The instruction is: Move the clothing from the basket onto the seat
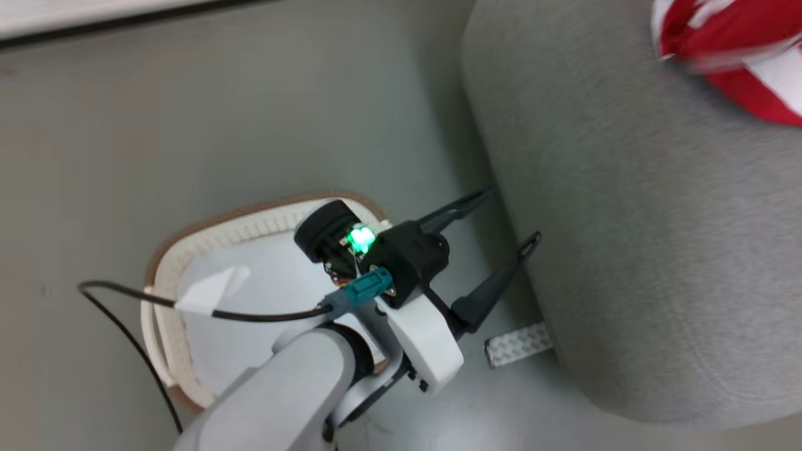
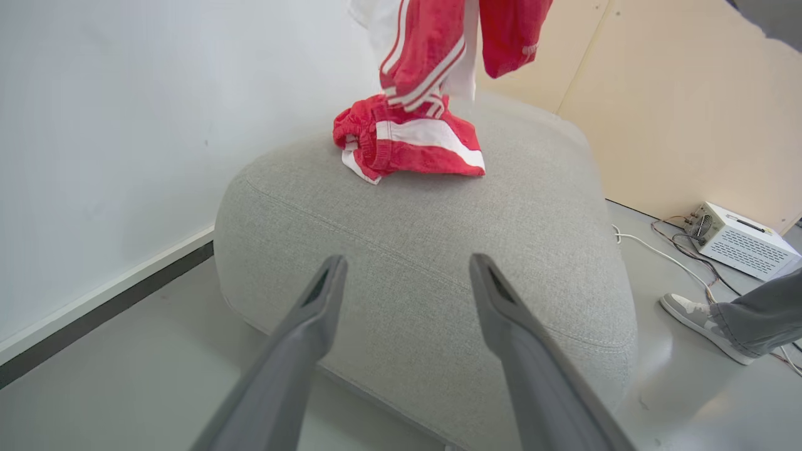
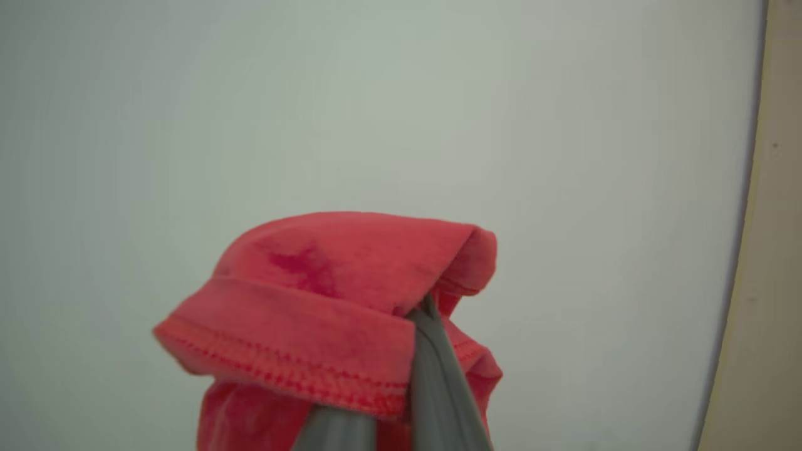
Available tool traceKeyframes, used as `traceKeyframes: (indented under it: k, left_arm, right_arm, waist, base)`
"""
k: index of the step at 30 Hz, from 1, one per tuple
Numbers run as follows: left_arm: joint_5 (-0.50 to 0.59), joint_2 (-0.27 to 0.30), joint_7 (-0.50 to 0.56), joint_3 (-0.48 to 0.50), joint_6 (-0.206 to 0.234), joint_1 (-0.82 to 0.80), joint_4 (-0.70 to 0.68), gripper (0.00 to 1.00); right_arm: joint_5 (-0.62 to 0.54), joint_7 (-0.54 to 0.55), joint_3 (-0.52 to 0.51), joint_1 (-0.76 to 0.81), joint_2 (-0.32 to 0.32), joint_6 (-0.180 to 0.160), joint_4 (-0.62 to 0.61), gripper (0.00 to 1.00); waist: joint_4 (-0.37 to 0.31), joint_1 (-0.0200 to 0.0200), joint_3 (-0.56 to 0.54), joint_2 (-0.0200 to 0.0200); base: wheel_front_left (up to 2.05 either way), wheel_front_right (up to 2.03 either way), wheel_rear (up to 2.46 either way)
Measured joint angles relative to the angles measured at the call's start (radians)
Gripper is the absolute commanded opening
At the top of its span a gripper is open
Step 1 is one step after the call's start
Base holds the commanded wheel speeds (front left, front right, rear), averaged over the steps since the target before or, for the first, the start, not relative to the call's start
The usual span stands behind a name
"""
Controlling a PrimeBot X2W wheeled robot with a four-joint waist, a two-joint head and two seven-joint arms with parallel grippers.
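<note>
The grey seat takes up the right of the head view. On its top lies bunched red clothing with white stripes, and more red clothing hangs straight down onto that pile from above. In the right wrist view my right gripper is shut on a red hem of the clothing, held up in front of a pale wall. My left gripper stands open with nothing in it, between the basket and the seat's side, fingers pointing at the seat.
A plain white pad lies in the basket. A black cable crosses it. A metal strip lies on the floor by the seat. A person's shoe, a white box and cables sit beyond the seat.
</note>
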Motion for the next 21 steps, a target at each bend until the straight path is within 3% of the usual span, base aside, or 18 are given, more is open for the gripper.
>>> traceKeyframes:
  k: [5,9,16,17,18,21]
  left_arm:
    - [-0.002,0.020,0.001,0.020,-0.001,-0.027,-0.025,1.00]
    - [-0.006,0.028,0.000,0.027,-0.001,-0.034,-0.029,1.00]
    - [-0.016,0.039,-0.011,0.036,0.001,-0.036,-0.032,1.00]
    - [-0.017,0.042,-0.013,0.039,0.002,-0.036,-0.030,1.00]
    - [-0.017,0.045,-0.019,0.043,0.005,-0.035,-0.028,1.00]
    - [-0.029,0.056,-0.037,0.065,0.019,-0.024,-0.026,1.00]
  right_arm:
    - [-0.109,0.072,-0.181,-0.173,-0.067,0.000,0.056,0.00]
    - [-0.208,0.088,-0.256,-0.182,-0.062,0.000,0.111,0.00]
    - [-0.303,0.015,-0.375,-0.035,0.073,0.000,0.298,0.00]
    - [-0.303,0.004,-0.388,-0.025,0.093,0.000,0.322,0.12]
    - [-0.306,-0.005,-0.397,-0.012,0.108,0.000,0.341,1.00]
    - [-0.307,-0.017,-0.387,0.032,0.152,0.000,0.385,1.00]
  waist:
    - [0.039,-0.0001,0.107,-0.0001]
    - [0.067,-0.0001,0.176,-0.0001]
    - [0.106,-0.0001,0.239,-0.0001]
    - [0.107,-0.0002,0.239,-0.0001]
    - [0.106,-0.0001,0.237,-0.0001]
    - [0.098,-0.0003,0.220,-0.0001]
  base:
    - [0.00,0.00,0.00]
    - [0.00,0.00,0.00]
    - [0.00,0.00,0.00]
    - [0.00,0.00,0.00]
    - [0.00,0.00,0.00]
    - [0.00,0.00,0.00]
